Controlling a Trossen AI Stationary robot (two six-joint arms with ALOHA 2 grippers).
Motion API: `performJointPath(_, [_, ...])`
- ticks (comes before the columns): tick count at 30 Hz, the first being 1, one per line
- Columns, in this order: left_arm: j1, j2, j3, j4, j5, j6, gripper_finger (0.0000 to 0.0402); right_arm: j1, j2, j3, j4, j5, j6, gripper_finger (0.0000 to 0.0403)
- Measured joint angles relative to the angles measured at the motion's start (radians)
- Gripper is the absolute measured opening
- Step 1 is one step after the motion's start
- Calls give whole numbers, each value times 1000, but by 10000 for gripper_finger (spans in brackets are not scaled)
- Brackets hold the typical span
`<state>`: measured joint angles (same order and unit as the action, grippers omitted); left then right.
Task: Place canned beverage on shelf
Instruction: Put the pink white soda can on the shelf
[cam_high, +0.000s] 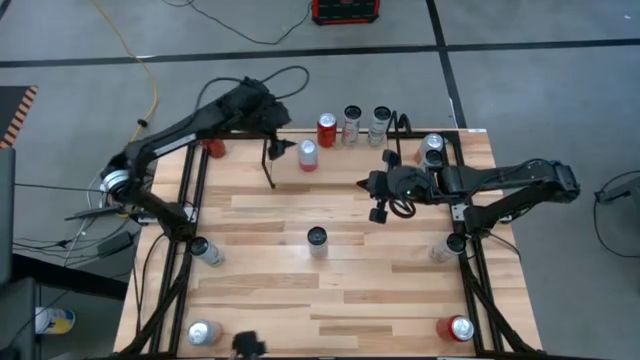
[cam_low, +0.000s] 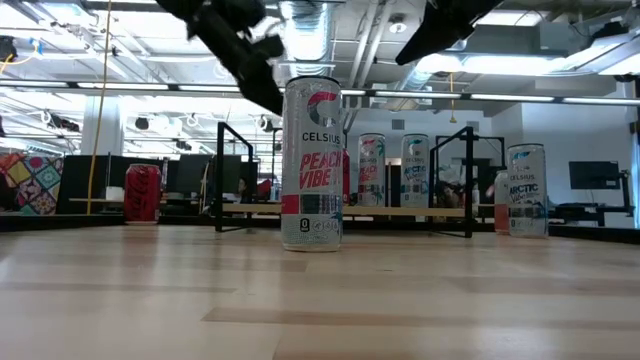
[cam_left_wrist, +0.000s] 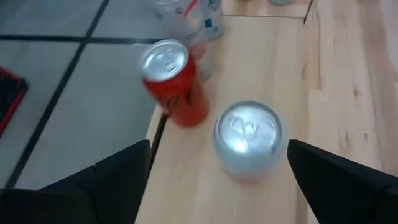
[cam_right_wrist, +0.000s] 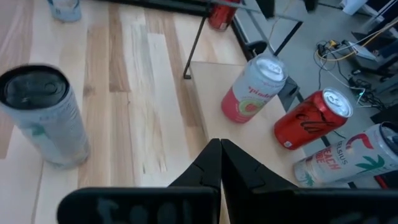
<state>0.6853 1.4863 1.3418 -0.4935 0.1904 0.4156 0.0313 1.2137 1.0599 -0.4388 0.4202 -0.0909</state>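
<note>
Left claw letting go of a pink can on the shelf

The left claw (cam_left_wrist: 217, 180) is hanging wide open above the pink can (cam_high: 308, 155), which is standing on the shelf (cam_high: 345, 160) board beside a red can (cam_high: 326, 129); to finish well it should be lifting straight up, keeping both fingers clear of the can's sides so nothing tips. The right claw (cam_right_wrist: 221, 167) is waiting pinched shut over the worktop (cam_high: 340, 290), holding nothing
</note>
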Motion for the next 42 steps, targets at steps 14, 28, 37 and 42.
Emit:
performJointPath(14, [-2,-591,-374,-21,115,-177,364,-148,153,44,173,-240,-76,29])
performJointPath(28, [-4,-1259,-1027,750,9,-646,364,-305,416,358,98,-434,-180,30])
performJointPath(37, [-4,-1394,-1136,703,12,-652,364,-424,619,659,-112,-595,-222,101])
performJointPath(42, [-4,-1424,-1228,716,-5,-689,364,-458,731,791,-222,-658,-319,174])
